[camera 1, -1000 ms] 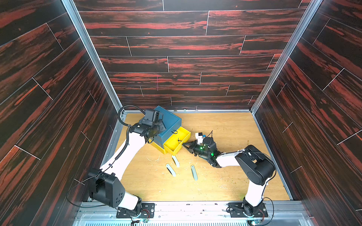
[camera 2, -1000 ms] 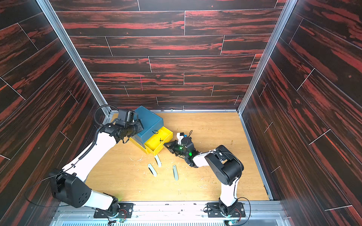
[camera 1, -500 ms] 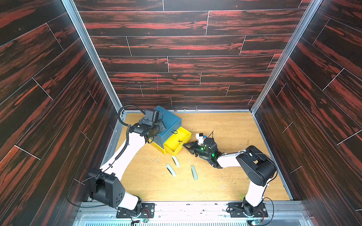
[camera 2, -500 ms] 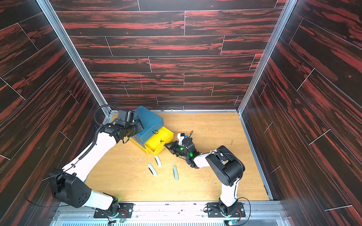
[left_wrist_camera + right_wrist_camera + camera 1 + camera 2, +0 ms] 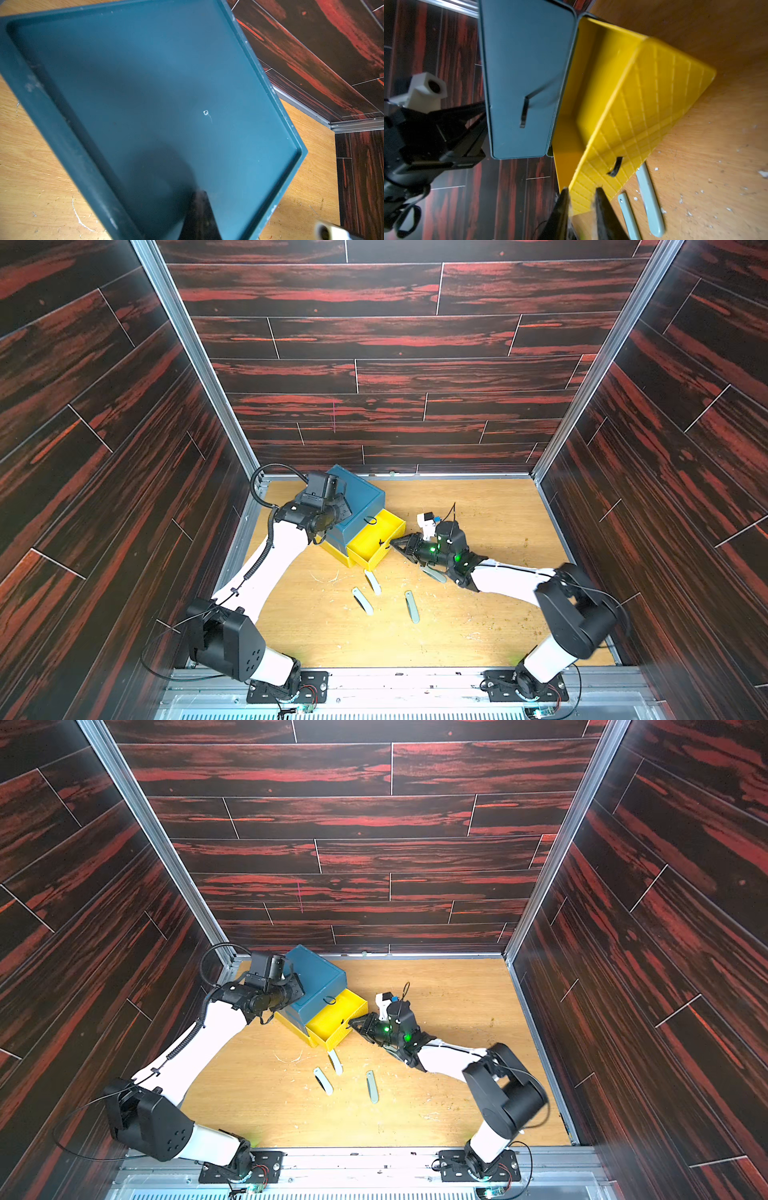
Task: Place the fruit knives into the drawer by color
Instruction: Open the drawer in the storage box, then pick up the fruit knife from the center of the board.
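The drawer [image 5: 357, 499] [image 5: 318, 973] is a teal chest at the back left, and its yellow lower drawer [image 5: 374, 541] [image 5: 334, 1021] is pulled out. My left gripper [image 5: 337, 510] [image 5: 202, 197] rests shut on the chest's teal top [image 5: 145, 99]. My right gripper [image 5: 400, 547] [image 5: 358, 1025] [image 5: 581, 195] hovers open at the yellow drawer's front [image 5: 643, 108], near its black pull [image 5: 615, 167], with nothing between its fingers. Three fruit knives [image 5: 372, 581] [image 5: 362, 600] [image 5: 412, 606] lie on the table in front, and another knife [image 5: 432, 572] lies under my right wrist. Two grey-green knives [image 5: 650, 199] [image 5: 629, 216] show in the right wrist view.
The wooden table [image 5: 478, 626] is boxed in by dark red-black panel walls [image 5: 374, 364] on three sides. The chest's teal upper drawer front [image 5: 527, 72] is pushed in, with its own black loop pull [image 5: 525, 112]. White crumbs dot the table [image 5: 716, 187].
My right gripper's jaws have parted from shut to slightly open at the yellow drawer's front. The left arm, chest and knives have stayed put.
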Controlling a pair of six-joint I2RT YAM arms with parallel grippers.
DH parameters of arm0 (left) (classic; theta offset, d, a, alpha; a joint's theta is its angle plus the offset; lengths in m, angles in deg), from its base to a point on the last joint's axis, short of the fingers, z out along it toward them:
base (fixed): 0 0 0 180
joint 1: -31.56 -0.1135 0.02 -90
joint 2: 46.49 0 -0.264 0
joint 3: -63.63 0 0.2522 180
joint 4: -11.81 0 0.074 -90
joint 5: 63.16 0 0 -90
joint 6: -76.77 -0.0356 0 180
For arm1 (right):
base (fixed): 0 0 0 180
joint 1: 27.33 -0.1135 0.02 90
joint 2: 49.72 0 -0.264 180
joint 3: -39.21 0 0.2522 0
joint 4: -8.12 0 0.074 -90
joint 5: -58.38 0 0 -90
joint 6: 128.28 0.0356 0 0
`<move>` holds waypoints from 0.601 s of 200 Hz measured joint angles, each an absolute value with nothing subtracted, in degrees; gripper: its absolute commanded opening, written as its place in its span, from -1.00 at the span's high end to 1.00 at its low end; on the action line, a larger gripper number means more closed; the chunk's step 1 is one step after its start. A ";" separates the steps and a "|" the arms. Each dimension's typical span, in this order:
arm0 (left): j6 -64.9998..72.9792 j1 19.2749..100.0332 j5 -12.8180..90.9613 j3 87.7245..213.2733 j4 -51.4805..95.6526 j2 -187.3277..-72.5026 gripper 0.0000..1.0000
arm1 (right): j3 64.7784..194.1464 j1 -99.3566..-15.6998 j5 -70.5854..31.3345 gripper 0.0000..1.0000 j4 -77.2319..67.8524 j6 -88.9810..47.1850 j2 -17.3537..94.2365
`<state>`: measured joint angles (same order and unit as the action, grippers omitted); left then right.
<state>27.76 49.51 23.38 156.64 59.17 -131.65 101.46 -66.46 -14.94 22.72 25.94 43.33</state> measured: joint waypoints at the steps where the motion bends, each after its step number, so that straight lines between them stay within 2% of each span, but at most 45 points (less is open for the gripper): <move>1: 27.76 49.51 23.38 156.64 59.17 -131.65 1.00 | 101.53 -66.46 -14.91 0.46 22.41 25.88 43.25; 64: 27.76 49.51 23.40 156.70 59.28 -131.65 1.00 | 109.53 -66.46 -20.84 0.35 -11.60 10.88 32.62; 120: 27.76 49.51 23.40 156.70 59.28 -131.65 1.00 | 116.06 -66.46 -29.93 0.24 -37.02 0.20 33.08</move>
<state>27.76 49.51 23.40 156.70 59.28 -131.65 116.06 -66.46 -29.93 -37.02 0.20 33.08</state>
